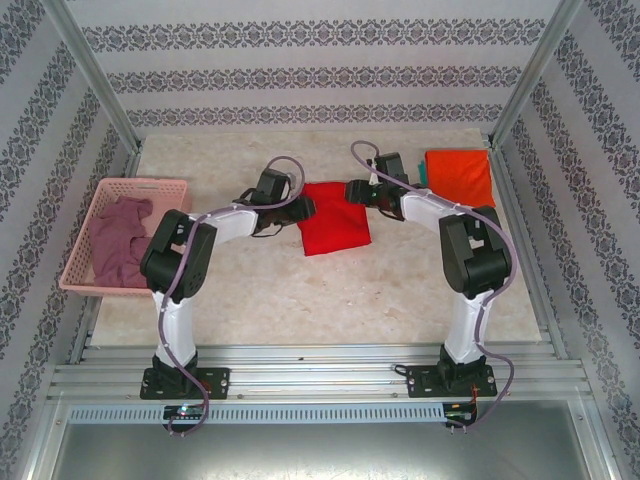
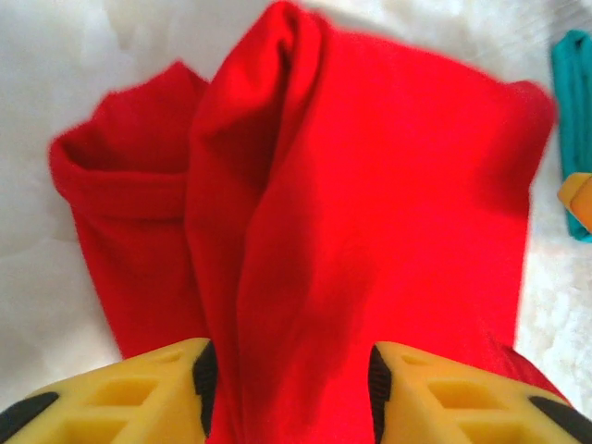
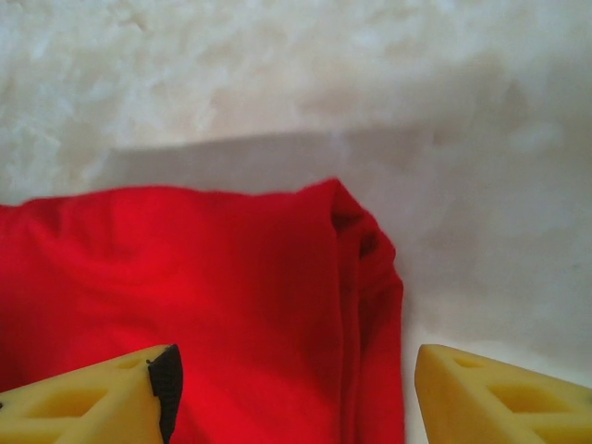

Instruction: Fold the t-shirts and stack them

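Straddling a raised fold of the red t-shirt (image 1: 335, 220), my left claw (image 2: 289, 365) sits at that shirt's left edge, near the middle of the tabletop (image 1: 300, 295). The yellow fingers stand partly apart, and red cloth fills the whole gap between the black pads (image 2: 204, 370). From the wrist view I cannot tell whether the pads press the fold or merely sit beside it. The shirt lies folded into a rough rectangle, with a rolled sleeve bulging out on one side.

My right claw (image 3: 294, 370) hovers wide open over the shirt's far right corner, gripping nothing. One finger (image 3: 83, 398) is above the red cloth and the other is above bare marble-patterned tabletop just past the edge. The corner there shows several stacked layers.

Well apart, at the far right of the tabletop, the orange t-shirt (image 1: 460, 177) lies folded flat. It seems to rest on the teal t-shirt (image 1: 423, 170), of which a narrow strip shows along the orange one's left side.

At the left edge stands the pink lattice basket (image 1: 140, 183), with the dusty mauve t-shirt (image 1: 118, 240) crumpled inside it.
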Controlling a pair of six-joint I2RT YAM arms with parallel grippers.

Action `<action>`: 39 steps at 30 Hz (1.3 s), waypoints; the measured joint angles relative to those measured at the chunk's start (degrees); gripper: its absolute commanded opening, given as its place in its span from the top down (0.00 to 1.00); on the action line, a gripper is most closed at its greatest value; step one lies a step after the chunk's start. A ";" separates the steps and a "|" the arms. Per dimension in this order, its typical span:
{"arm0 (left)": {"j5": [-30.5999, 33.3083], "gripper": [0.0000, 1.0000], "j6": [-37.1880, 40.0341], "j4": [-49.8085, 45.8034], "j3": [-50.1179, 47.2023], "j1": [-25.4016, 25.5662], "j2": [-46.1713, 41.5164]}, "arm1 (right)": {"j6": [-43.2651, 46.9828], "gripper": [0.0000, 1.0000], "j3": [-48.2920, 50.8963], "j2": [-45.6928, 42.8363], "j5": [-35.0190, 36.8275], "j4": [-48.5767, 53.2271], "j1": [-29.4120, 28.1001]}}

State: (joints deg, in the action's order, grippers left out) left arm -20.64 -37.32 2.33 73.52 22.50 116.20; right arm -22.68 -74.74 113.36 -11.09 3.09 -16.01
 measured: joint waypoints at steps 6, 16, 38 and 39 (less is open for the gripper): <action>0.00 0.95 -0.39 -3.82 1.20 0.37 2.29 | -1.64 0.59 -1.51 3.67 -2.99 1.62 0.50; 0.07 1.00 0.00 -5.60 1.44 0.46 -0.17 | -2.69 1.00 -2.54 4.81 -7.98 0.63 0.52; 2.19 0.55 -2.54 -0.85 -12.20 1.14 -6.84 | -2.36 0.39 4.39 -0.35 -8.70 -2.54 -0.96; 2.51 0.52 -2.45 -0.83 -12.20 1.14 -6.84 | -2.27 0.33 5.09 -0.87 -8.17 -3.13 -0.96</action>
State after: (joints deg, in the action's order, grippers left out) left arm -18.13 -39.77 1.50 61.32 23.64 109.36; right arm -24.95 -69.65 112.49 -19.27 -0.03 -16.97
